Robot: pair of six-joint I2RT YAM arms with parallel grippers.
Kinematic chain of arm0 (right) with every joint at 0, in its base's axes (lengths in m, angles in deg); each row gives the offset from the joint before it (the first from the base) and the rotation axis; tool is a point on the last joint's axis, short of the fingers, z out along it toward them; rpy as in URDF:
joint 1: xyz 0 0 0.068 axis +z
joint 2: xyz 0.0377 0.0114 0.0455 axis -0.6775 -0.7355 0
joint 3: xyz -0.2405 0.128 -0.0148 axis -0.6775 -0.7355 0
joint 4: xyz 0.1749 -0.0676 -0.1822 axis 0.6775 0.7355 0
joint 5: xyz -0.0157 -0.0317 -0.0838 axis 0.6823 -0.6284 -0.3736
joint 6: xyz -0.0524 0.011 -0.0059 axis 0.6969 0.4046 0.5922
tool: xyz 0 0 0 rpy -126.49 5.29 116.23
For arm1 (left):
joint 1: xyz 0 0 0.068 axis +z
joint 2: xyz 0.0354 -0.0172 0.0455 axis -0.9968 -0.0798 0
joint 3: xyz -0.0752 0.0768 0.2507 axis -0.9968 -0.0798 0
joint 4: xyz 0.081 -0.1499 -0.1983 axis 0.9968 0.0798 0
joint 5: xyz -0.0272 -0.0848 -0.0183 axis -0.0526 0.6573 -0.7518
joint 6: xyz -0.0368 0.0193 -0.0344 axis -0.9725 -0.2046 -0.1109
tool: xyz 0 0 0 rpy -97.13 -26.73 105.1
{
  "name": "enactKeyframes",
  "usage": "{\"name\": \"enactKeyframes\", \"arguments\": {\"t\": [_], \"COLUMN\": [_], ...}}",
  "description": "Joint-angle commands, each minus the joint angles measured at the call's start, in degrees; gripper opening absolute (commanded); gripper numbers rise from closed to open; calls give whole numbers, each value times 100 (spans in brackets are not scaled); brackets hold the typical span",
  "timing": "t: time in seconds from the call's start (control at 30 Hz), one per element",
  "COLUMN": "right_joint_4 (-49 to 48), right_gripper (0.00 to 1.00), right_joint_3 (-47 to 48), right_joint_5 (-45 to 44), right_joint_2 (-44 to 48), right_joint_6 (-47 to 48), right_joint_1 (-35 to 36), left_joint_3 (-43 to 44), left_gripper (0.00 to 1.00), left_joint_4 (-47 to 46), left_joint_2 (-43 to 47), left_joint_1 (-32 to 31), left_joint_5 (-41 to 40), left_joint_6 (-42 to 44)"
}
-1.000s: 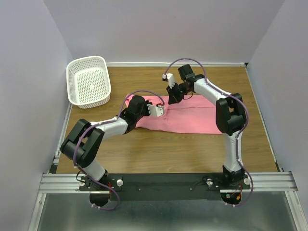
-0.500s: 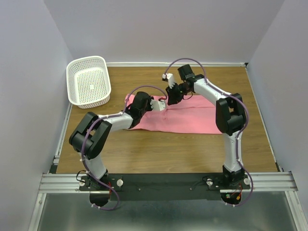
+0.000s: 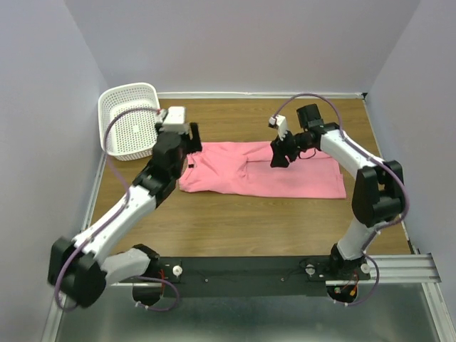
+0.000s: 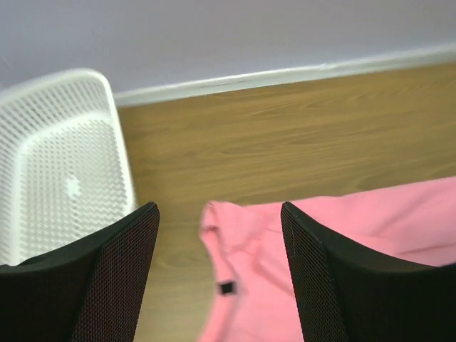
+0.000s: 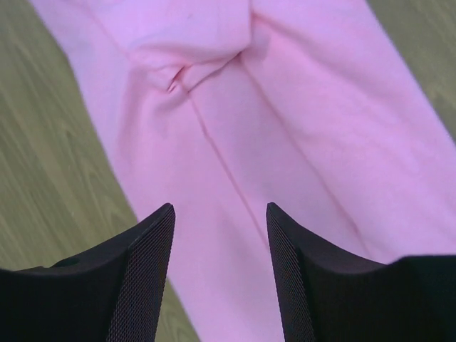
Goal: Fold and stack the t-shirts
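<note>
One salmon-pink t-shirt lies flat on the wooden table, folded lengthwise into a long band, its neck end to the left. The left wrist view shows that end with a small dark label. My left gripper hovers above the shirt's left end, open, with nothing between its fingers. My right gripper hangs over the middle of the shirt, also open and empty. The right wrist view looks down on pink fabric with a seam and a small fold.
A white perforated basket stands at the back left corner, close to the left arm; its wall shows in the left wrist view. Bare wood lies in front of the shirt. Grey walls close in the table.
Both grippers have opened and let go of the shirt. The left arm swung up and left toward the basket; the right gripper moved right. The shirt now lies flatter and longer.
</note>
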Motion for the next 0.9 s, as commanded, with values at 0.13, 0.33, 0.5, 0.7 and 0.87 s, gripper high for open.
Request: {"name": "enactKeyframes", "arguments": {"t": [0.13,0.33,0.5,0.7,0.87], "right_joint_4": [-281,-299,-299,-290,-281], "right_gripper": [65,66,66,66,66], "right_joint_3": [-1395,-1914,-2055,-2081,-2178], "right_joint_5": [238,194,203,238,80], "right_joint_2": [1614,2230,2327,2379,2582], "right_joint_6": [110,5,-57,-83,-31], "right_joint_1": [-838,-988,-1006,-1050,-1059], "left_joint_3": [-3045,-3138,-2733,-2443,-2451], "left_gripper": [72,71,71,63,29], "left_joint_4": [760,760,1059,908,1093], "left_joint_2": [1700,1238,393,-451,-207], "left_joint_1": [154,277,549,796,988], "left_joint_5": [722,361,325,581,353], "left_joint_6": [-5722,-6726,-6972,-6902,-6744]}}
